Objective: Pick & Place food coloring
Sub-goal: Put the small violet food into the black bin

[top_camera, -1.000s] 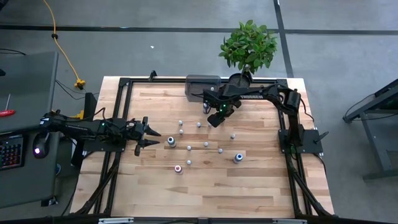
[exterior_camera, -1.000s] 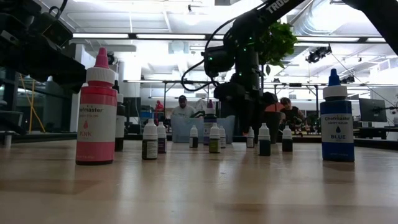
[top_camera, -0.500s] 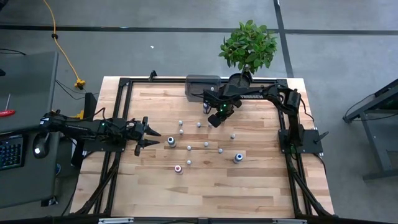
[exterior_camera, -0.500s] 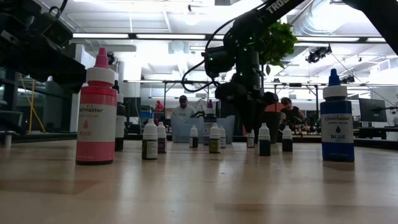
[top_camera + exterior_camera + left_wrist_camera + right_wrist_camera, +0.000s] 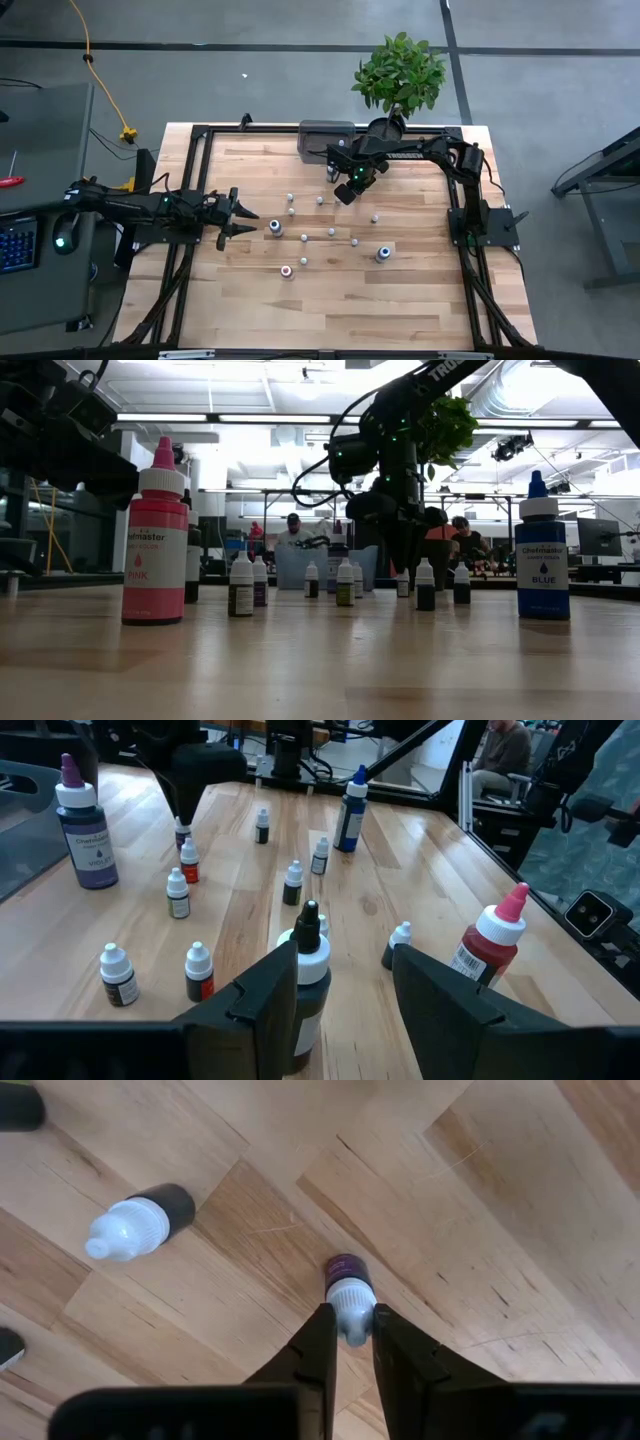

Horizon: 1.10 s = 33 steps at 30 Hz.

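Several tiny white-capped food coloring bottles [image 5: 330,232] stand scattered on the wooden table, with larger ones among them: pink [image 5: 155,545], blue [image 5: 540,555] and purple [image 5: 85,825]. My right gripper [image 5: 349,1342] points straight down at the far middle of the table, over one small purple-labelled bottle [image 5: 347,1285], and is shut on it. My left gripper [image 5: 345,985] waits open and level at the table's left side, touching nothing; a black-tipped bottle [image 5: 310,970] stands just ahead of it. My right gripper pinches the small bottle's white cap [image 5: 350,1298] between its two fingertips [image 5: 320,1330]. The fingers come from above, pointing down. The bottle stands upright, its base on the table.
A grey tray [image 5: 322,138] lies at the far edge, close behind the right gripper, and a potted plant [image 5: 400,75] stands beyond it. Another small bottle [image 5: 135,1225] stands near the held one. The nearest strip of the table is bare wood.
In the low view my right gripper's fingers have drawn in around the small bottle's cap. The arm has stayed in place and the bottle still stands on the table.
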### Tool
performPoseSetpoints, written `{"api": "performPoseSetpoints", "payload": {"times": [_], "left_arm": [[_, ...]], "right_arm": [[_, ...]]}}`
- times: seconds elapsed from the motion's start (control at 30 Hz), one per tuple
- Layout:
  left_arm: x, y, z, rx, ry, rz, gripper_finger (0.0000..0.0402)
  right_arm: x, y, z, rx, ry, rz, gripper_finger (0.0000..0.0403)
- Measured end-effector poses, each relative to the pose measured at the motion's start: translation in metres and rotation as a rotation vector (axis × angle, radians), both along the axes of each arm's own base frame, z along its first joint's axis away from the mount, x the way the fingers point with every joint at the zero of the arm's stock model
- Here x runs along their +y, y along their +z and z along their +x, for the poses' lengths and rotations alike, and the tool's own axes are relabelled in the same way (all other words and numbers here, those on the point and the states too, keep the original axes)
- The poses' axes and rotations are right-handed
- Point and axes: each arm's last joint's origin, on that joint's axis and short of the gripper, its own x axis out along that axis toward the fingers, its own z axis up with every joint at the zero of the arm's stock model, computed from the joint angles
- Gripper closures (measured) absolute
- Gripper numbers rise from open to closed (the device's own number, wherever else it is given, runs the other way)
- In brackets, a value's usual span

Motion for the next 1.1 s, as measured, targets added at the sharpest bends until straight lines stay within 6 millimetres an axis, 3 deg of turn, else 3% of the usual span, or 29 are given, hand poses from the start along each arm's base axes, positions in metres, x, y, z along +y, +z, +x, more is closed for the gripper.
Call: {"api": "performPoseSetpoints", "payload": {"times": [0.3, 0.7, 1.1], "left_arm": [[0.000, 0.000, 0.000, 0.000, 0.000, 0.000, 0.0238], [0.000, 0.000, 0.000, 0.000, 0.000, 0.000, 0.0238], [0.000, 0.000, 0.000, 0.000, 0.000, 0.000, 0.0238]], "right_arm": [[0.002, 0.021, -0.005, -0.060, -0.007, -0.019, 0.0360], [0.001, 0.069, -0.012, -0.266, -0.050, -0.096, 0.0361], [-0.014, 0.078, -0.008, -0.371, -0.097, -0.184, 0.0359]]}}
